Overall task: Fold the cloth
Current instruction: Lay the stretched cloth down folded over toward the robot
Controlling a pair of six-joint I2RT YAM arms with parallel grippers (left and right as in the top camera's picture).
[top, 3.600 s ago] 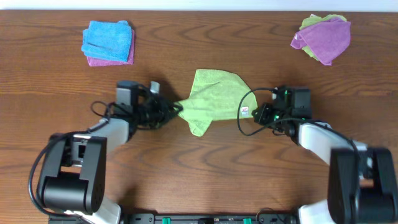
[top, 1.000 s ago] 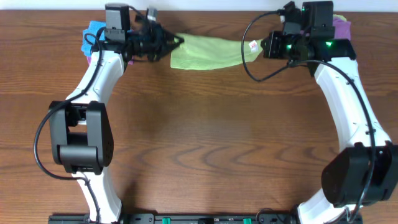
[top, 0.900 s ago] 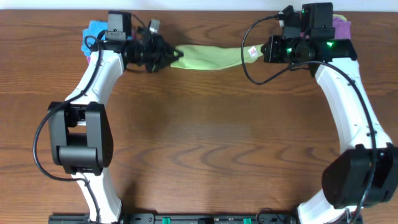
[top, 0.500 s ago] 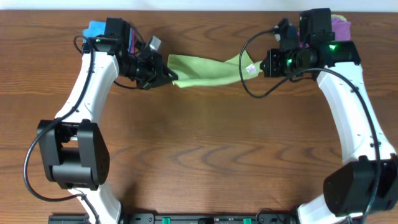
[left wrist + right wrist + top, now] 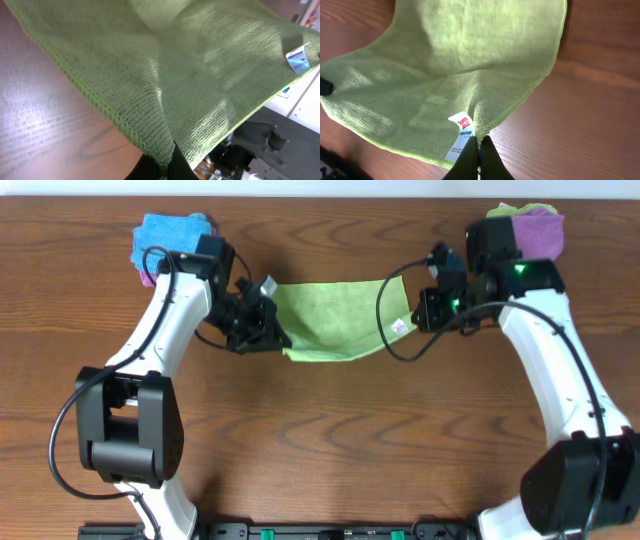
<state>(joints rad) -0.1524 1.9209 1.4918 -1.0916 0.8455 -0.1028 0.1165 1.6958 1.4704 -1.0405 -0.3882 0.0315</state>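
The lime-green cloth (image 5: 330,315) hangs stretched between my two grippers above the far middle of the table, its lower edge sagging toward me. My left gripper (image 5: 272,332) is shut on the cloth's left corner (image 5: 159,152). My right gripper (image 5: 410,315) is shut on the right corner (image 5: 481,134), right beside the small white tag (image 5: 460,137). The tag (image 5: 397,326) also shows in the overhead view at the cloth's right edge, and in the left wrist view the tag (image 5: 298,56) sits at the far side.
A bright blue cloth on a purple one (image 5: 168,238) lies at the back left, behind my left arm. A purple cloth over a green one (image 5: 535,228) lies at the back right, behind my right arm. The brown wooden table (image 5: 330,440) stretches toward me.
Both grippers have drawn the cloth slightly toward me. It has spread from a narrow taut strip into a wider hanging sheet.
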